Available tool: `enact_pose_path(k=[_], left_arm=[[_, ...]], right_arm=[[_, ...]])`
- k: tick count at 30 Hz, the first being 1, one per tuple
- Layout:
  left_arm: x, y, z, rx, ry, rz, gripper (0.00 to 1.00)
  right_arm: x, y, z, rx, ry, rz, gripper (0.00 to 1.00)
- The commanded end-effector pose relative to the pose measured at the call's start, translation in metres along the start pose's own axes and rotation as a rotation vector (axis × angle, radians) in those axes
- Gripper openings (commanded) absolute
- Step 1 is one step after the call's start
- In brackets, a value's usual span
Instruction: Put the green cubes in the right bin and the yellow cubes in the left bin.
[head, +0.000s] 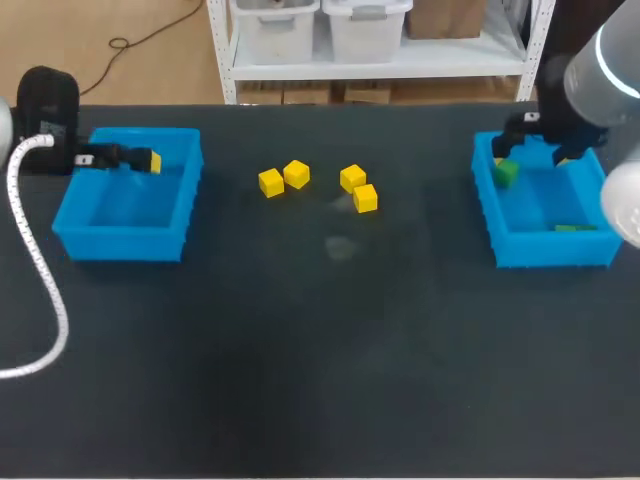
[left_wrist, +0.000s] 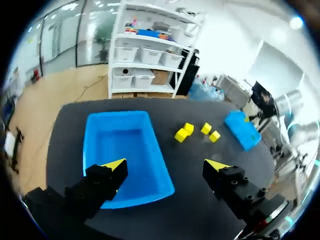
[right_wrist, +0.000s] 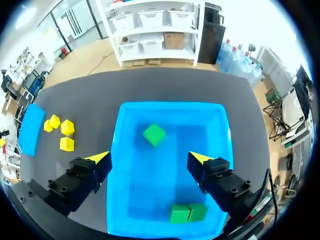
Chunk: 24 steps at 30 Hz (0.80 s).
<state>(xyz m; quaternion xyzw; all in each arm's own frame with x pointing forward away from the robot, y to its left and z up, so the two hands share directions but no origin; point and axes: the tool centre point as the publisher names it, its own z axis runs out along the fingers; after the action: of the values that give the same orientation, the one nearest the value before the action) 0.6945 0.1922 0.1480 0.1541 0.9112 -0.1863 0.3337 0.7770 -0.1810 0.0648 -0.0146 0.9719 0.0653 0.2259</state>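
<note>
Several yellow cubes (head: 296, 174) (left_wrist: 188, 128) (right_wrist: 67, 144) lie in a loose group on the dark table between the bins. My left gripper (head: 143, 160) (left_wrist: 165, 166) hangs open and empty over the far end of the left blue bin (head: 70, 205) (left_wrist: 125, 150). Over the far end of the right blue bin (head: 500, 235) (right_wrist: 170, 106) my right gripper (head: 538, 150) (right_wrist: 149, 158) is open with nothing between its fingers. One green cube (head: 507, 172) (right_wrist: 154, 134) is inside that bin just below and ahead of the fingers. Two more green cubes (head: 573, 228) (right_wrist: 188, 213) lie together near the bin's right wall.
The left bin holds nothing that I can see. Open dark tabletop (head: 330, 340) stretches in front of the cubes and between the bins.
</note>
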Motion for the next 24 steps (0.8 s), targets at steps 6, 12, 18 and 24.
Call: enact_pose_path(k=[6, 12, 18, 24], left_arm=[[-0.035, -0.055, 0.034, -0.089, 0.169, 0.256, 1.0], [-0.036, -0.066, 0.082, -0.098, 0.347, 0.367, 1.0], [-0.041, -0.058, 0.116, -0.102, 0.434, 0.374, 1.0], [-0.04, -0.059, 0.138, -0.084, 0.51, 0.401, 1.0]], right_arm=[[0.004, 0.0, -0.001, 0.005, -0.067, 0.001, 1.0], [0.004, 0.0, -0.001, 0.005, -0.067, 0.001, 1.0], [0.004, 0.0, -0.001, 0.005, -0.067, 0.001, 1.0], [0.004, 0.0, -0.001, 0.005, -0.067, 0.001, 1.0]])
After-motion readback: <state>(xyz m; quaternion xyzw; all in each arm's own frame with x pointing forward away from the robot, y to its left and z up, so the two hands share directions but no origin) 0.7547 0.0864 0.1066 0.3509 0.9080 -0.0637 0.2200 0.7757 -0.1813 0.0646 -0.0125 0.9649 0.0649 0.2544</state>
